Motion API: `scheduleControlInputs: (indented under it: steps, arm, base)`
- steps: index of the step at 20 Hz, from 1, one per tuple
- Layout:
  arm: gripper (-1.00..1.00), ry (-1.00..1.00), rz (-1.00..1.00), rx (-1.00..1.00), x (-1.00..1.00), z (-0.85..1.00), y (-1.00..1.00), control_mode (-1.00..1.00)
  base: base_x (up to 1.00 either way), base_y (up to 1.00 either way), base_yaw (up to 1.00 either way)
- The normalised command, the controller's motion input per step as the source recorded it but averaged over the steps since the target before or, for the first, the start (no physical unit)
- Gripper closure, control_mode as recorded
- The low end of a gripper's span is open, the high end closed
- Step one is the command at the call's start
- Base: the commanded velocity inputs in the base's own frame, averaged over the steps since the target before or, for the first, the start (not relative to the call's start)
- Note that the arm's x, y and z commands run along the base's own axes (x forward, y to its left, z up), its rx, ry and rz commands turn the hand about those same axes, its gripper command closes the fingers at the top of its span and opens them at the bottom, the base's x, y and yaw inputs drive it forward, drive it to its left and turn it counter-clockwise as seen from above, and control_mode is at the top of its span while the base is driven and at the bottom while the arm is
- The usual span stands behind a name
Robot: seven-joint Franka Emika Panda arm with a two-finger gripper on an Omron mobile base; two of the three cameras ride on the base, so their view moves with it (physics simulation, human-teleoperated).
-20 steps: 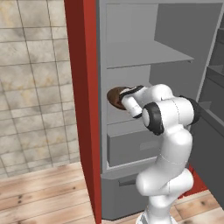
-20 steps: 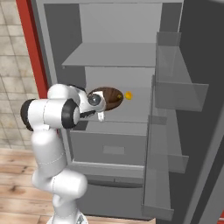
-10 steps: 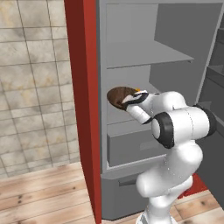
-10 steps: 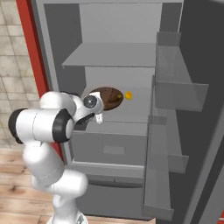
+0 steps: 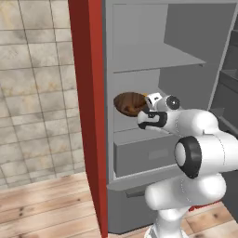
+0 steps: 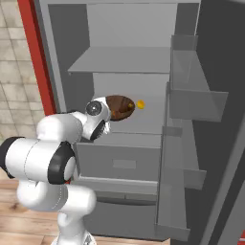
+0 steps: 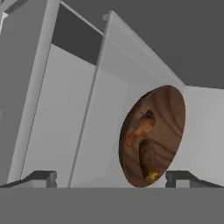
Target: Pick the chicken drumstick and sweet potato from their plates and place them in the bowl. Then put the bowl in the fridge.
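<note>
Hand (image 7: 113, 177) spread wide, fingertips (image 7: 43, 177) well apart and grasping nothing. Bowl (image 7: 162, 127) just ahead of it, inside the fridge (image 5: 139, 56) on the middle shelf (image 6: 139, 125) above the drawer, near the shelf's left side. Chicken drumstick (image 7: 141, 128) and sweet potato (image 7: 147, 158) both lying in the bowl, close together.

Likely trouble from here:
- Clipping the bowl's rim with a fingertip on pulling back, since the near edge lies close to the hand; could drag or tip the bowl off the shelf front.
- Catching the arm's elbow on the open grey door edge (image 5: 90, 116) while backing out.

Hard to judge:
- Cannot tell how far from the shelf's front lip the bowl stands; wrist covers one side of it in both base views.
- Small orange-yellow spot (image 6: 140, 104) just beside the bowl in the right base view; too small to identify.
</note>
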Motion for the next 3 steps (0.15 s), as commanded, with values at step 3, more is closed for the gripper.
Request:
scheduleControlInputs:
  steps: [3]
  arm:
    - [-1.00,0.25,0.00,-0.08,-0.28,0.78,0.17,-1.00]
  base:
    - [0.00,0.00,0.00]
